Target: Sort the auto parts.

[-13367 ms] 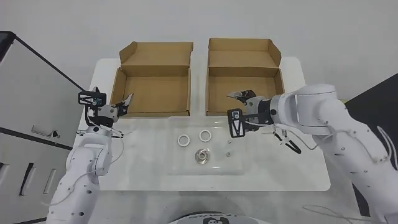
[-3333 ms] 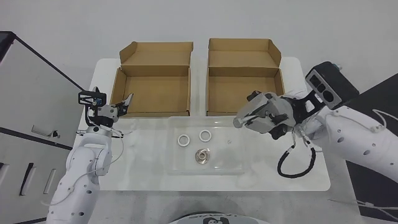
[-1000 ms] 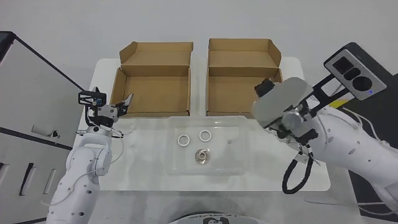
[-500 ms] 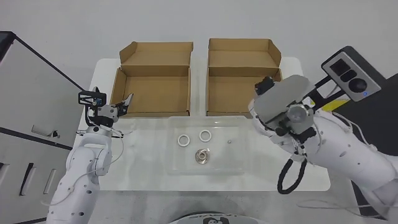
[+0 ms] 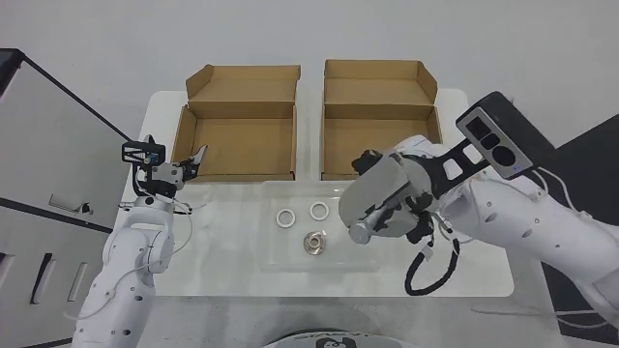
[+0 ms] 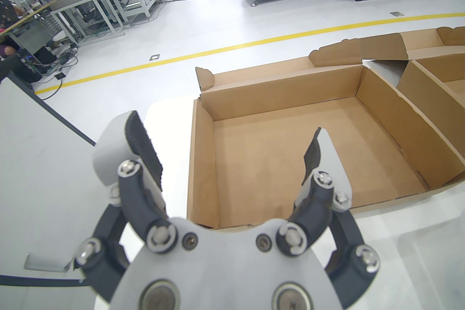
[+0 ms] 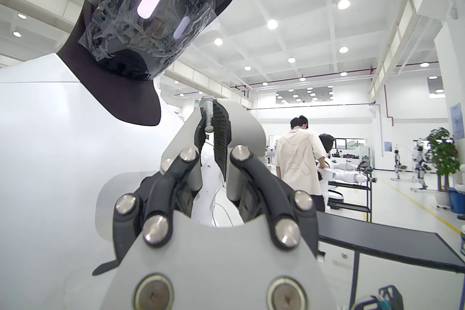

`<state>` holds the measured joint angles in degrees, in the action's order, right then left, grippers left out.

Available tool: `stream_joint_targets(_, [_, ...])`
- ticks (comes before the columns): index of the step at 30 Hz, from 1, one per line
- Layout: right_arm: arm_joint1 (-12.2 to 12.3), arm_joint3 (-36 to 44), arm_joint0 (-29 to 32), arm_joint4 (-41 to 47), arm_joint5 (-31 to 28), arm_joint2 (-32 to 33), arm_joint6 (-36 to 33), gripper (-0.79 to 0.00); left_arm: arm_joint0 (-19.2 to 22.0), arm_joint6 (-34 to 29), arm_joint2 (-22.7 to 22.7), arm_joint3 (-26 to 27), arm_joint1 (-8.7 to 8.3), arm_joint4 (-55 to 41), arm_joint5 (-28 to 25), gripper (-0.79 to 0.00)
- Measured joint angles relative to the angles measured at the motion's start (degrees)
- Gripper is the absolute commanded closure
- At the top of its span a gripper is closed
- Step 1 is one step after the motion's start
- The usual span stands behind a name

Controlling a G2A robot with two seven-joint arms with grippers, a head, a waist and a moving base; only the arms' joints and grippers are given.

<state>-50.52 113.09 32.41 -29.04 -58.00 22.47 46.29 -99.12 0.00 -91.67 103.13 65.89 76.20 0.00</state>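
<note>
On the clear tray (image 5: 290, 256) lie two white rings (image 5: 286, 218) (image 5: 319, 211) and a metal flanged part (image 5: 314, 243). My right gripper (image 7: 211, 120) is turned up toward my head and is shut on a small threaded metal bolt (image 7: 206, 109). In the top view the right gripper (image 5: 360, 231) hangs over the tray's right part. My left gripper (image 6: 228, 139) (image 5: 190, 162) stands open with nothing in it, just outside the near left corner of the left cardboard box (image 6: 290, 151).
Two open cardboard boxes, the left one (image 5: 237, 147) and the right one (image 5: 377, 143), stand side by side behind the tray, both with bare floors. The right gripper covers part of the tray's right end. The white table (image 5: 222, 261) has free room in front.
My right arm has risen high over the tray's right part, its wrist now facing up. The left arm has kept still.
</note>
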Motion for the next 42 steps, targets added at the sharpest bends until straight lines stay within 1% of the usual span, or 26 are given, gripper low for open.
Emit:
stream_joint_targets(5, [0.34,0.94,-0.58,1.60,0.00,-0.43,0.01,0.000,0.00,0.00,0.00,0.00,0.00,0.00,0.00,-0.785])
stream_joint_targets(12, [0.41,2.50,0.47,4.10,0.00,0.84,0.01,0.000,0.00,0.00,0.00,0.00,0.00,0.00,0.00,-0.785])
stream_joint_targets(42, [0.41,2.51,0.47,4.15,0.00,0.86,0.01,0.000,0.00,0.00,0.00,0.00,0.00,0.00,0.00,-0.785])
